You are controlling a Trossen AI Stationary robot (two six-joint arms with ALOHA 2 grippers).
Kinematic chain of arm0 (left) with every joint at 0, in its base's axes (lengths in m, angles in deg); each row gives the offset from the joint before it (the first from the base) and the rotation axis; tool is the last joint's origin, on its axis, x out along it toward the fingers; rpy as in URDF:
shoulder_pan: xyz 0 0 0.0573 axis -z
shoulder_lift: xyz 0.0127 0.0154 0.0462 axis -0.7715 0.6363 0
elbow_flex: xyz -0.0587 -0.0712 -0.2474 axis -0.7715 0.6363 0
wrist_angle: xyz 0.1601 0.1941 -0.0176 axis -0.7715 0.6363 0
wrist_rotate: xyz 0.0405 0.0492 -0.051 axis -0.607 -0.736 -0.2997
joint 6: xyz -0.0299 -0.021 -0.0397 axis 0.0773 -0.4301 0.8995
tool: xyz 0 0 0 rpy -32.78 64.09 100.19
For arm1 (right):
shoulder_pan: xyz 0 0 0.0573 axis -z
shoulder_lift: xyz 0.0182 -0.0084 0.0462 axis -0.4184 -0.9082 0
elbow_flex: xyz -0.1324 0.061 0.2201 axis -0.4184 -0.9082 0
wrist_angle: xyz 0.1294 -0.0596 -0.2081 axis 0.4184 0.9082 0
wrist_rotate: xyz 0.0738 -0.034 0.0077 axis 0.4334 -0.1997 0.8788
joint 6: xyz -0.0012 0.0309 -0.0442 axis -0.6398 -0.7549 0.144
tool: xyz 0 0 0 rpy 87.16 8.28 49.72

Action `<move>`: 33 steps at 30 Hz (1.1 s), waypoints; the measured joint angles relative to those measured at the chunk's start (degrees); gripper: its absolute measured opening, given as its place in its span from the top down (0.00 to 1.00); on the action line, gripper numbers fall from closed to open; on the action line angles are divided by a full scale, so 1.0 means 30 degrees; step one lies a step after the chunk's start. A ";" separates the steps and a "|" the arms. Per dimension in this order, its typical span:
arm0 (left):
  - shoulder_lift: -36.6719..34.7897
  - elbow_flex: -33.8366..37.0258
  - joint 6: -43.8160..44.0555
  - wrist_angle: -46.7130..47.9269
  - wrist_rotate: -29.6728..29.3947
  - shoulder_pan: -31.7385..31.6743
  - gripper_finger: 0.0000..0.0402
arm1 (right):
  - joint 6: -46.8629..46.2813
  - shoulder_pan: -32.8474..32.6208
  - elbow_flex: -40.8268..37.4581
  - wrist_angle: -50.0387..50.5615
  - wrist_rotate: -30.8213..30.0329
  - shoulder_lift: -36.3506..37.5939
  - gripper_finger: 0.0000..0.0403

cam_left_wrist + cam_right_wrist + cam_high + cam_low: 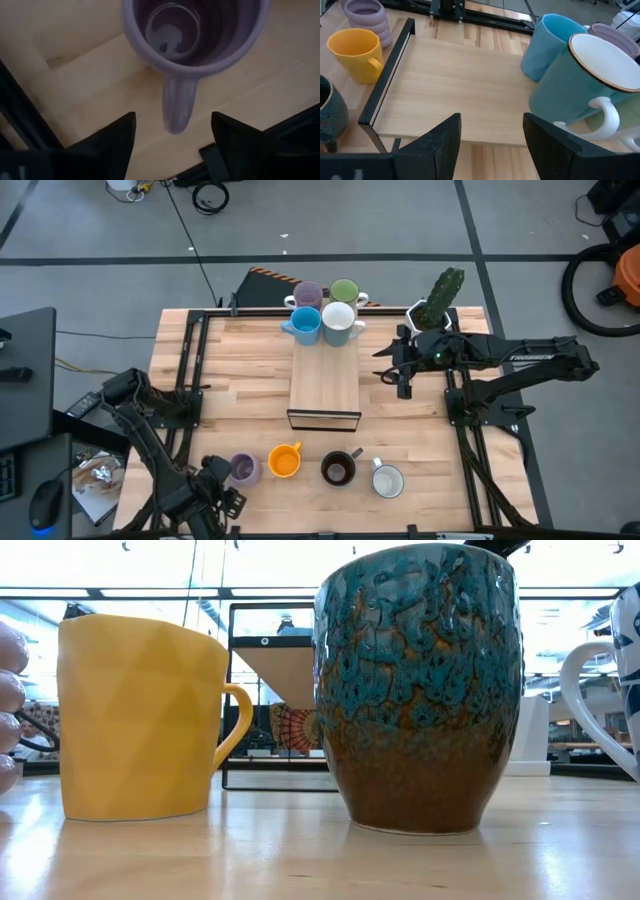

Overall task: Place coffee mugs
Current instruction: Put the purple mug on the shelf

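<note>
Four mugs stand in a row near the table's near edge: lilac [243, 469], orange [285, 460], teal-and-brown and white [387, 480]. Four more cluster at the far end of a wooden riser [324, 385]: light blue [304, 325], white [338, 323], lilac [308, 293] and green [344, 291]. My left gripper [172, 145] is open at the near lilac mug [192, 35]; its fingers stand on either side of the handle's free end [177, 117] without touching. My right gripper [400, 367] hangs open just right of the riser [460, 85], facing the light blue mug [547, 45] and white mug [585, 80].
A white pot with a green cactus [440, 300] stands by the right arm at the far right corner. Black frame rails [190, 370] run along both sides of the table. The low view shows the orange mug [135, 720] and teal-and-brown mug [420, 690] up close.
</note>
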 joint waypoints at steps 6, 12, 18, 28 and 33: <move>0.0550 -0.0007 0.0310 0.0192 0.0022 0.0160 0.39 | 0.0071 0.0000 -0.0618 -0.0503 0.0014 0.0000 0.46; 0.1450 0.0000 0.0240 -0.0182 -0.0167 -0.0252 0.41 | 0.0133 0.0000 -0.0657 -0.0598 0.0011 0.0000 0.46; 0.2148 0.0000 -0.0423 -0.0844 -0.0840 -0.0984 0.45 | 0.0297 0.0000 -0.0657 -0.0914 0.0007 0.0000 0.46; 0.2683 0.0000 -0.1969 -0.1262 -0.0515 -0.1937 0.55 | 0.0297 0.0000 -0.0657 -0.1054 0.0386 0.0000 0.46; 0.2683 0.0000 -0.2000 -0.1221 -0.0538 -0.1953 0.60 | 0.0297 0.0000 -0.0657 -0.1054 0.0393 0.0000 0.46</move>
